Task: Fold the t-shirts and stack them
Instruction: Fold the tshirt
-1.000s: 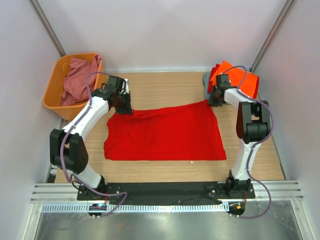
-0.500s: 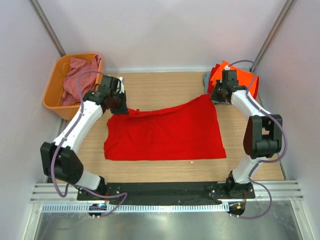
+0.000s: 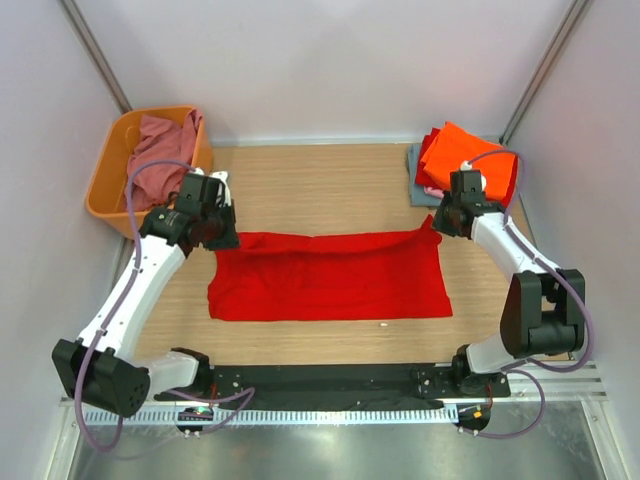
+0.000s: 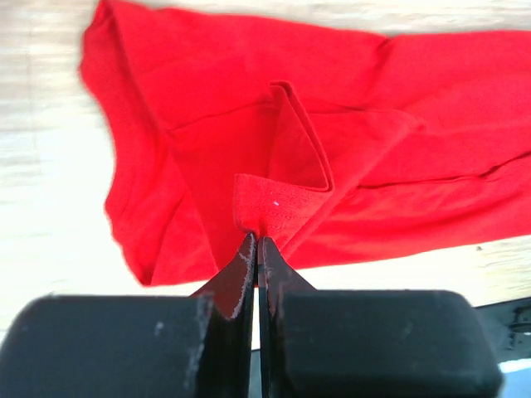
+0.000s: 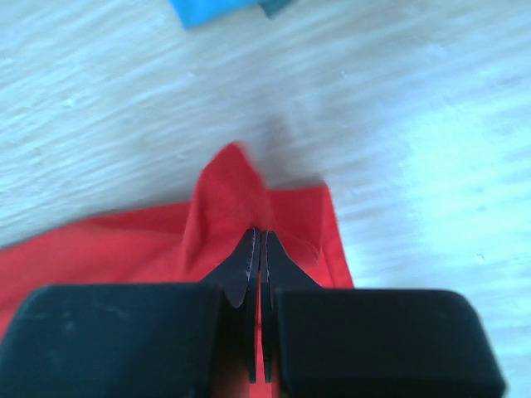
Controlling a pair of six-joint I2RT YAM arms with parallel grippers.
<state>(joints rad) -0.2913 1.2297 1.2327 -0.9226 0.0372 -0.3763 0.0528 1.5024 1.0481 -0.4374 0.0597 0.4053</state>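
Red t-shirt [image 3: 330, 285], long axis left-right

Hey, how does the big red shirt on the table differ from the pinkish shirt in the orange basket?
The red shirt lies spread on the table; the dusty-rose shirt sits crumpled in the orange basket. The red shirt is vivid, the dusty-rose shirt muted. The left fingers and right fingers pinch the red shirt's far corners; nothing touches the dusty-rose shirt. Both are plain soft cloth.
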